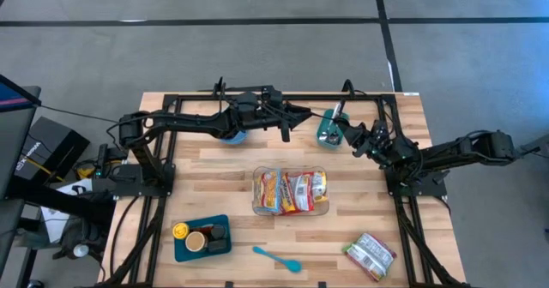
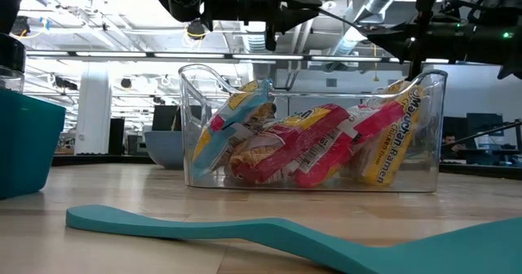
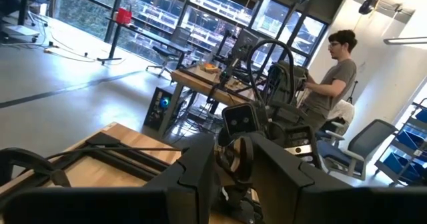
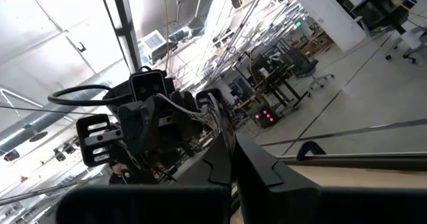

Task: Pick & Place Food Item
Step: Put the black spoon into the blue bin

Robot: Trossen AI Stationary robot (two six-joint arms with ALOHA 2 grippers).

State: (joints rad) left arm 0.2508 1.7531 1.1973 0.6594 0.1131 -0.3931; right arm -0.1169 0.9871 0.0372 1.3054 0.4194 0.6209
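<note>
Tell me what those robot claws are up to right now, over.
Left claw raised at table's back, slightly open, empty. Right claw shut on a thin dark item. Ramen packets in clear bin; one packet loose. Nothing blocking.

Clear glossy plastic bin [image 2: 314, 127], wood table [image 1: 343, 164]

Wooden plank counter [image 1: 232, 164], black frame rails along its far edge and both sides. At centre stood a clear plastic bin [image 1: 291, 211]. Near the front left lay a teal tray [image 1: 182, 248]; a teal spatula [image 1: 277, 259] lay at front centre; a snack packet [image 1: 371, 255] front right. A blue bowl [image 1: 232, 136] and a teal cup [image 1: 328, 132] stood toward the far edge.
</note>
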